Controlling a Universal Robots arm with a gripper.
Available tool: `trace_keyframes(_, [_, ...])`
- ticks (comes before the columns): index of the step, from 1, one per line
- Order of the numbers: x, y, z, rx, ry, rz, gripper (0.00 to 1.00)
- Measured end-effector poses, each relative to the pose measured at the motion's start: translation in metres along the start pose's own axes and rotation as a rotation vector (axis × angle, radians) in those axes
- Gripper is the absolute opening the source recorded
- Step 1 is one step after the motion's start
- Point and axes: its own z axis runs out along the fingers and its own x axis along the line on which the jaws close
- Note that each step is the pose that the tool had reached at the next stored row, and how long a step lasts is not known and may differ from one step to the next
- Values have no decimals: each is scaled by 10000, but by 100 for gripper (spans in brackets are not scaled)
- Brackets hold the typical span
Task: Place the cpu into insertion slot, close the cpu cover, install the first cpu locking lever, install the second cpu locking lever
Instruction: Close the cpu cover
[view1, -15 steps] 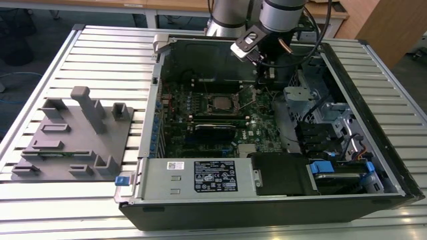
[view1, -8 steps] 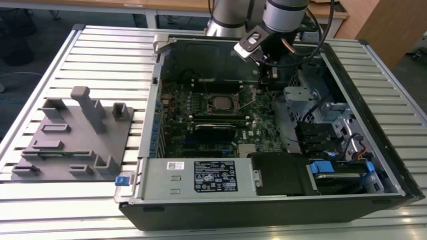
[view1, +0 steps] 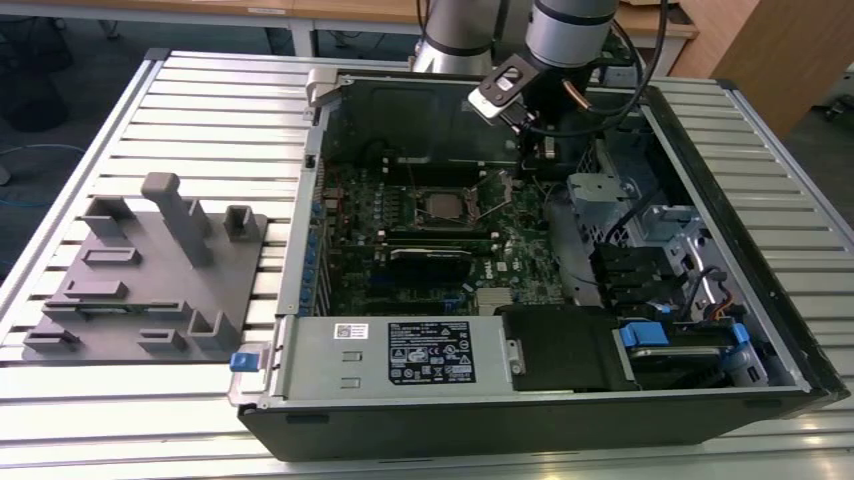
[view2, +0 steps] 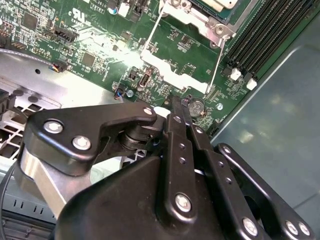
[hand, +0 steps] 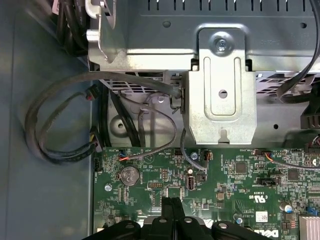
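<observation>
The insertion slot (view1: 443, 206) sits in the middle of the green motherboard, with a silvery rim. A pale square, the cpu (view1: 441, 207), lies in its centre. The cpu cover (view2: 176, 70) is a thin silvery frame swung open off the socket's edge, and board shows through its window. A thin wire locking lever (view2: 220, 60) stands raised on either side of it. My gripper (view1: 519, 172) hangs just to the exterior view's right of the socket. Its black fingers (view2: 176, 112) are pressed together and shut on nothing, their tips just off the cover's free edge.
The open computer case (view1: 747, 130) stands on a slatted metal table (view1: 200, 110). A grey power supply box (view1: 400, 355) fills the near side. Black memory slots (view2: 260, 35) run beside the socket. A metal drive bracket (hand: 222, 95) and loose cables (hand: 55, 130) lie beyond the board. A grey fixture (view1: 147, 280) is outside the case.
</observation>
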Motion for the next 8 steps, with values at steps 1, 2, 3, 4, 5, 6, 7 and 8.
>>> trace_keyframes(1, [0,0,0,0,0,0,10])
trace_keyframes(2, [0,0,0,4,0,0,10])
trace_keyframes(3, [0,1,2,43,2,-2,10])
trace_keyframes(4, [0,1,2,101,1,-1,10])
trace_keyframes(5, [0,0,2,113,0,1,10])
trace_keyframes(6, [0,0,1,120,-2,2,10])
trace_keyframes(7, [0,0,1,126,-2,2,10])
trace_keyframes(8, [0,0,1,132,-3,1,10])
